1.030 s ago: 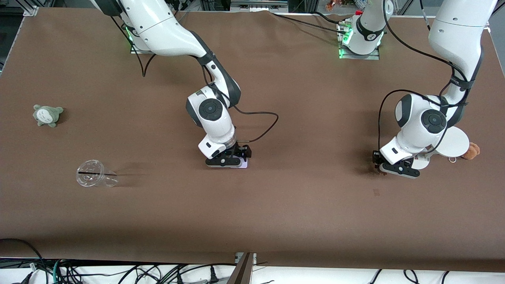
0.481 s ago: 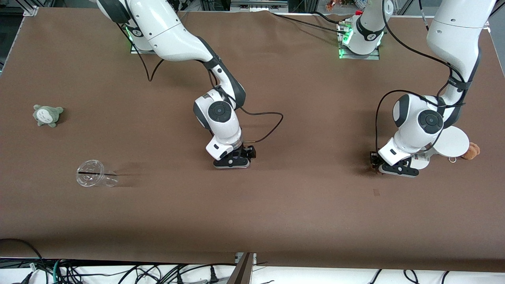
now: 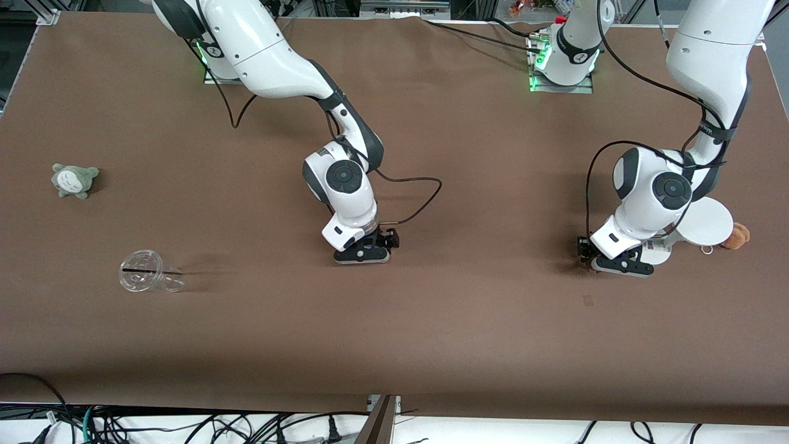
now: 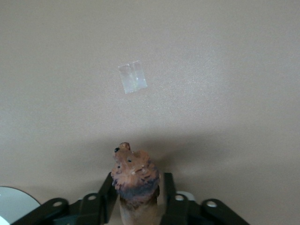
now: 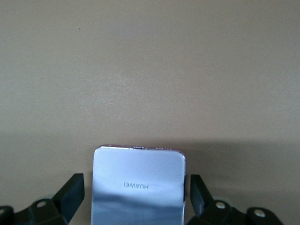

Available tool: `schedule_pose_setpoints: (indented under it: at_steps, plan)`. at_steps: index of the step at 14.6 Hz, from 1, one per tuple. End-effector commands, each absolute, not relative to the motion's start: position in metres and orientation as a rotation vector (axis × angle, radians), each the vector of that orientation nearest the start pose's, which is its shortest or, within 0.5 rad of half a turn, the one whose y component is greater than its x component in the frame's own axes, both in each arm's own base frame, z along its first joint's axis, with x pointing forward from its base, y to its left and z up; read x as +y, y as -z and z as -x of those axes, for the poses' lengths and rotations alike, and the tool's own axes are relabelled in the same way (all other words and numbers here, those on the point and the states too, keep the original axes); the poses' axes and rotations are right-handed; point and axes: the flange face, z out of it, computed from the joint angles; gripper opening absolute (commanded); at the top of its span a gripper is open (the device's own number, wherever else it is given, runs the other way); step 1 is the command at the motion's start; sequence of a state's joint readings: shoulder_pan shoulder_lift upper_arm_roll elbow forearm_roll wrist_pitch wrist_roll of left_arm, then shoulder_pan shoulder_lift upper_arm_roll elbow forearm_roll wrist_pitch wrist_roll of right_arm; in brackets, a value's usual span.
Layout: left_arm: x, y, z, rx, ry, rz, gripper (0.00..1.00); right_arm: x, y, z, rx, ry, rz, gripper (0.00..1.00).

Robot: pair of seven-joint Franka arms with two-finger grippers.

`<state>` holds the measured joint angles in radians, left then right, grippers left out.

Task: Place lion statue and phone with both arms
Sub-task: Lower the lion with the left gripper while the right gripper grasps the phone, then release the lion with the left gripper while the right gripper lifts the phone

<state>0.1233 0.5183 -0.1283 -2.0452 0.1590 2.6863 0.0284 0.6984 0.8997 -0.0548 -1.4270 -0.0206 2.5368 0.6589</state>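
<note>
The right gripper [image 3: 362,254], low at mid-table, stood with jaws spread wide, its black fingers [image 5: 71,193] flanking but clear of the flat, glossy lavender-white phone [image 5: 137,186] lying on the brown table [image 3: 468,320]. Toward the left arm's end, the left gripper [image 3: 601,264] sat low, its fingers [image 4: 168,190] close beside the small brown-orange lion statue [image 4: 136,180] with a darker mane; whether they pinched it could not be told.
</note>
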Motion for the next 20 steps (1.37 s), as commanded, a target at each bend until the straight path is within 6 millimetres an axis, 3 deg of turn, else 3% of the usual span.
schedule_pose_setpoints:
  at_steps: [1,2,4,5,10,12,16,20]
  plan:
    - [0.000,-0.200,-0.606,0.229,0.212,3.096,1.00,0.458,-0.172,-0.590,-0.049,0.333,3.044,1.00]
    - [-0.001,-0.202,-0.607,0.229,0.214,3.096,1.00,0.459,-0.170,-0.589,-0.056,0.330,3.047,0.90]
    - [0.000,-0.217,-0.610,0.228,0.249,3.088,1.00,0.458,-0.168,-0.589,-0.073,0.332,3.051,0.53]
    - [0.000,-0.228,-0.612,0.232,0.274,3.081,1.00,0.455,-0.173,-0.592,-0.118,0.356,3.071,0.48]
    - [-0.004,-0.283,-0.616,0.238,0.290,3.058,1.00,0.365,-0.217,-0.651,-0.070,0.334,3.162,0.41]
    - [-0.009,-0.304,-0.611,0.237,0.252,3.059,1.00,0.345,-0.220,-0.659,-0.021,0.302,3.182,0.41]
    - [-0.012,-0.355,-0.608,0.232,0.193,3.041,1.00,0.273,-0.221,-0.686,-0.072,0.204,3.231,0.41]
    - [-0.023,-0.432,-0.620,0.189,0.057,3.076,1.00,0.197,-0.223,-0.704,-0.104,0.092,3.260,0.41]
